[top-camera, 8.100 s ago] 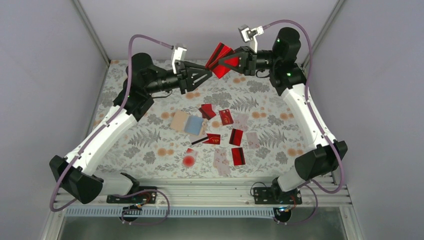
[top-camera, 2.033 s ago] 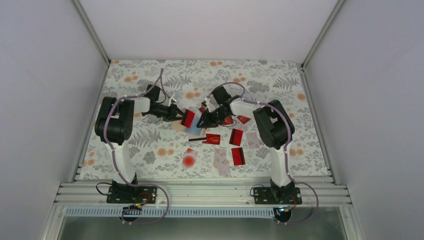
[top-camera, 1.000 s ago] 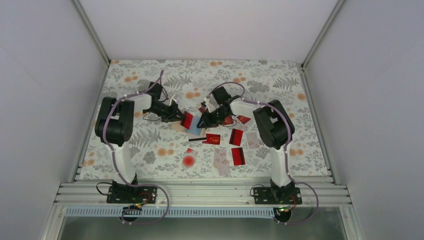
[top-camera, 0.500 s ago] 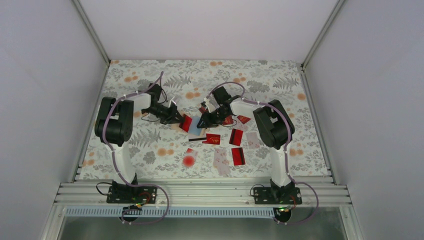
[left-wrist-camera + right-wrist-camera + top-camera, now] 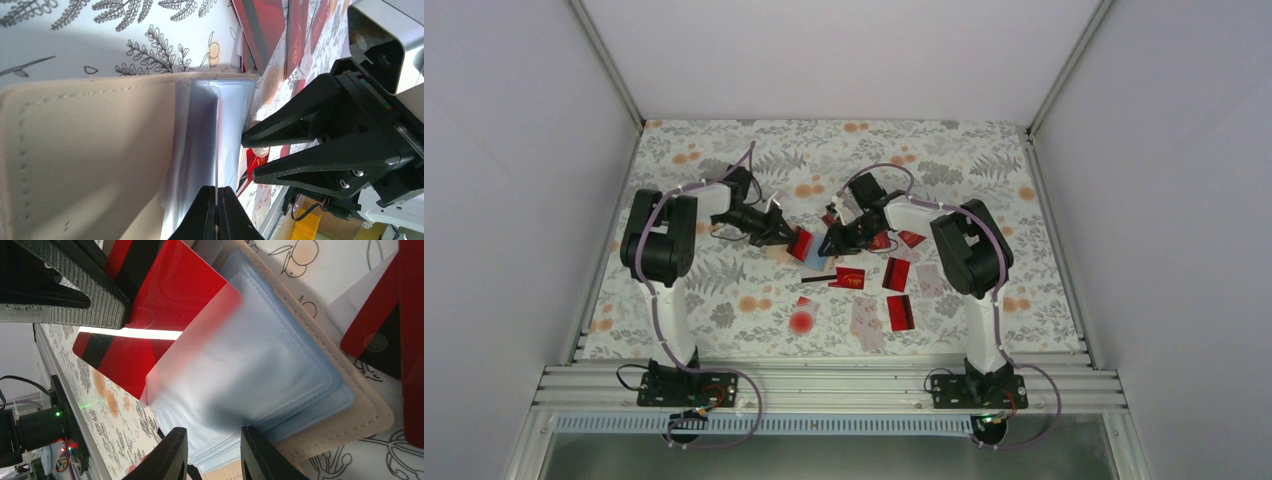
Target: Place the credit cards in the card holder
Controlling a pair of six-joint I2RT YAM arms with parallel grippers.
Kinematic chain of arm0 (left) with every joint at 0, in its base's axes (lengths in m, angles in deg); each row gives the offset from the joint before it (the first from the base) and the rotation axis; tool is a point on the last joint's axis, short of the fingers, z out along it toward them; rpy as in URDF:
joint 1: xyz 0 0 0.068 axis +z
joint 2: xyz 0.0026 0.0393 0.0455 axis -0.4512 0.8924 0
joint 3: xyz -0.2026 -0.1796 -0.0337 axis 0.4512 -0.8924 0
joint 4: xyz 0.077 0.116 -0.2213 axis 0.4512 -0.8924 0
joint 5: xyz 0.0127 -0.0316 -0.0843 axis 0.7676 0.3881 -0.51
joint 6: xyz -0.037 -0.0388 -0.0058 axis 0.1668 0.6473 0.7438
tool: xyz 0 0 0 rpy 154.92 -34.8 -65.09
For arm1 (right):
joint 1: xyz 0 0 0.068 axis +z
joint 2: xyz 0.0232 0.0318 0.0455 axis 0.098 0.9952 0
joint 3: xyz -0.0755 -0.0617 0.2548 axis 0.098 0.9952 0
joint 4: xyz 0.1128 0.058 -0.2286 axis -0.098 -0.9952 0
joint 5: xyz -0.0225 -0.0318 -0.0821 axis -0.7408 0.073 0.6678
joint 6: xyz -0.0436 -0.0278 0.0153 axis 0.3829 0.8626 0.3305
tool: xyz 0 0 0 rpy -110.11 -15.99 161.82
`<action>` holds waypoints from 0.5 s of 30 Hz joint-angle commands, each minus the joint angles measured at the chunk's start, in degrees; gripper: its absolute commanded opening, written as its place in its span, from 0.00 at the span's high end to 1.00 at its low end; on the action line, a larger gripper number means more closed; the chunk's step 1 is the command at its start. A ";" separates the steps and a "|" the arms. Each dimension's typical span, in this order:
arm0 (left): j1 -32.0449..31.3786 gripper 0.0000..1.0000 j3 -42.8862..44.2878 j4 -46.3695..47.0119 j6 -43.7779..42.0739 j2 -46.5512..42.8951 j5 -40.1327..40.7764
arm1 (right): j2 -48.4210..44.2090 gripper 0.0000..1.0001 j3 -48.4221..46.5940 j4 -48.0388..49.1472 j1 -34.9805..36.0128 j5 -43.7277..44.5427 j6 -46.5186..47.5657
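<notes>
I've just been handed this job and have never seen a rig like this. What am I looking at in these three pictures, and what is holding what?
Two robot arms are bolted at the table's near edge. The wide picture looks down from above and behind them. The other two pictures come from a camera on each wrist, so each shows its own fingers at the bottom. On the flowered table lies an open tan card holder with clear sleeves. Loose credit cards, red and pale, lie beside it. The left gripper is shut on a red card, whose end shows through a sleeve. The right gripper is part open at the sleeves' edge, holding nothing.
</notes>
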 commanded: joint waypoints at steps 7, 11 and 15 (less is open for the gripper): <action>-1.97 0.98 1.39 4.39 -0.64 2.46 -2.76 | 2.43 0.72 -1.20 -6.11 -1.01 6.03 1.61; -2.52 0.98 0.91 5.22 -0.63 2.58 -2.37 | 1.82 0.71 -1.79 -6.79 -1.26 6.03 1.84; -3.04 0.98 0.79 5.51 -1.60 2.79 -2.28 | 1.42 0.71 -2.35 -7.38 -1.58 5.83 2.29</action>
